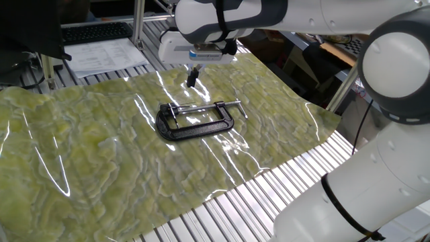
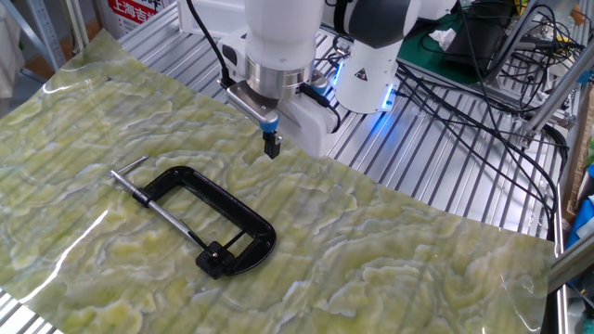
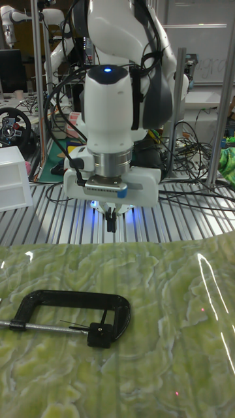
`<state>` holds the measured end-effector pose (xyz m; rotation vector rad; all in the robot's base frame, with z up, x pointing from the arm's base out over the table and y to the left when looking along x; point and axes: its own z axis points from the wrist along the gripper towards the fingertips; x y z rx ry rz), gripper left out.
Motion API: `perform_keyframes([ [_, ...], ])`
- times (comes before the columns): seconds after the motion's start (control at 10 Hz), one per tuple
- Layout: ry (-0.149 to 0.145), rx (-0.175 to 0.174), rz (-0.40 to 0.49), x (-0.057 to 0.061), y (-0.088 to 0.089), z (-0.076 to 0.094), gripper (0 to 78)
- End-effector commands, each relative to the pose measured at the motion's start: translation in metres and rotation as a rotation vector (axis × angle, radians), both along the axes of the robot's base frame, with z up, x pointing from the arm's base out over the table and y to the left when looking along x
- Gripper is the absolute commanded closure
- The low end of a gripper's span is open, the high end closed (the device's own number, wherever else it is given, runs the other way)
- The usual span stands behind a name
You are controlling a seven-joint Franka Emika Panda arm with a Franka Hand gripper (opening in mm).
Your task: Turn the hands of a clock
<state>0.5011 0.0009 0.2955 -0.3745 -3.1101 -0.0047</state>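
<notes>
A black C-clamp [image 1: 196, 129] [image 2: 252, 217] [image 3: 77, 300] lies flat on the green mat. In its jaw sits the clock [image 3: 99, 334] [image 2: 214, 256] [image 1: 172, 111], a small dark square; thin hands point left from it in the tall fixed view. My gripper [image 1: 192, 79] [image 2: 271, 146] [image 3: 112, 223] hangs above the mat behind the clamp, apart from it. Its fingers point down and are pressed together with nothing between them.
The green marbled mat [image 1: 101, 154] covers most of the slatted metal table [image 2: 436, 167]. Papers and a keyboard [image 1: 94, 31] lie past the mat's far edge. Cables [image 2: 483, 83] and the arm's base [image 2: 367, 65] stand behind the gripper. A white box [image 3: 13, 176] sits at the left.
</notes>
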Motion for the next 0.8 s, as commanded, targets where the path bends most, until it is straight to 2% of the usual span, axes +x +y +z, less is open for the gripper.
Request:
perform_keyframes([
  [0.1, -0.006, 0.011, -0.004, 0.003, 0.0, -0.003, 77.6],
  [0.3, -0.02, 0.009, 0.005, 0.008, -0.001, -0.015, 77.6],
  [0.5, -0.021, 0.011, 0.009, 0.014, -0.002, -0.032, 77.6],
  [0.7, -0.054, 0.01, 0.014, 0.016, -0.006, -0.052, 77.6],
  [0.8, -0.057, 0.01, 0.014, 0.016, -0.006, -0.053, 77.6],
])
